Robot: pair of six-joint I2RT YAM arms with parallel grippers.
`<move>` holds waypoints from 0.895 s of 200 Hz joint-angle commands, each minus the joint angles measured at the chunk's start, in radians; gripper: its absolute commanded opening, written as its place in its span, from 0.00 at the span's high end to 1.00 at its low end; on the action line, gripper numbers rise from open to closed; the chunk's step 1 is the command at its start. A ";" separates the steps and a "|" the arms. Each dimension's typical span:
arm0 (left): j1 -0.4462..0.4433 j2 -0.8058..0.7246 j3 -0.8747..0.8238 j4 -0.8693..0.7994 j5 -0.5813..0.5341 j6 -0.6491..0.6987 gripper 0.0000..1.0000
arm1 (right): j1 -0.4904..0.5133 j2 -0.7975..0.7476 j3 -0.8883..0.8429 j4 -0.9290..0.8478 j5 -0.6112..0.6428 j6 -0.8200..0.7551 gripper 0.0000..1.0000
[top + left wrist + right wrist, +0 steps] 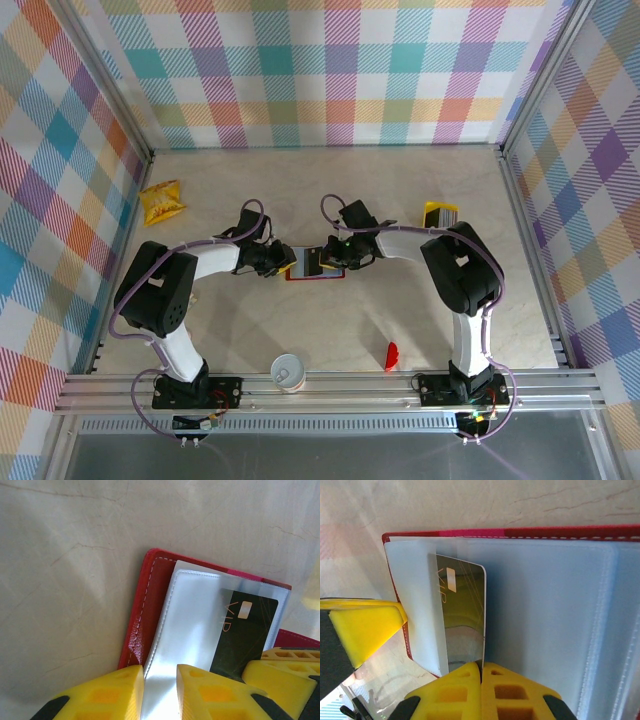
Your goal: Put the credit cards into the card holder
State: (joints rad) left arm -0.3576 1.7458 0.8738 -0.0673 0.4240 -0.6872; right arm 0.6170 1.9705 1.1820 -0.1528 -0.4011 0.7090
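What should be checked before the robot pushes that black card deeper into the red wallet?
1. Right gripper shut on the black card: ok.
2. Card holder lying open on the table: ok.
3. Card's leading edge inside the clear sleeve: ok.
4. Left gripper straddling the sleeve, firm hold: cannot tell.
5. Yellow cards lie outside the holder: ok.

- Desk [330, 320]: beige, marble-look top.
- Red card holder [318, 274], open, at ctr.
- Yellow snack packet [162, 202], back L.
- Yellow cards [440, 214], back R.
- Small red piece [392, 356] & white cup [288, 372], near edge.
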 commanded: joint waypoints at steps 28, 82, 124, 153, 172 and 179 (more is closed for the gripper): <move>-0.006 0.026 -0.033 -0.002 -0.021 0.000 0.76 | 0.021 -0.020 0.066 -0.148 0.033 -0.020 0.77; -0.003 0.019 -0.042 0.005 -0.019 -0.002 0.76 | 0.029 -0.117 0.091 -0.276 0.141 -0.009 0.58; -0.003 0.017 -0.048 0.017 -0.013 -0.001 0.76 | 0.071 -0.052 0.228 -0.395 0.209 -0.056 0.69; -0.003 0.014 -0.052 0.021 -0.010 -0.001 0.76 | 0.086 0.025 0.324 -0.472 0.248 -0.044 0.69; -0.003 0.011 -0.052 0.023 -0.010 -0.001 0.76 | 0.089 0.059 0.361 -0.500 0.270 -0.038 0.69; -0.003 0.011 -0.053 0.024 -0.010 -0.001 0.76 | 0.090 0.071 0.376 -0.514 0.278 -0.037 0.69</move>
State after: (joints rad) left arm -0.3576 1.7454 0.8532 -0.0200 0.4282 -0.6880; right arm 0.7033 1.9877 1.5146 -0.5560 -0.1741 0.6720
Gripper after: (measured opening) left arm 0.241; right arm 0.305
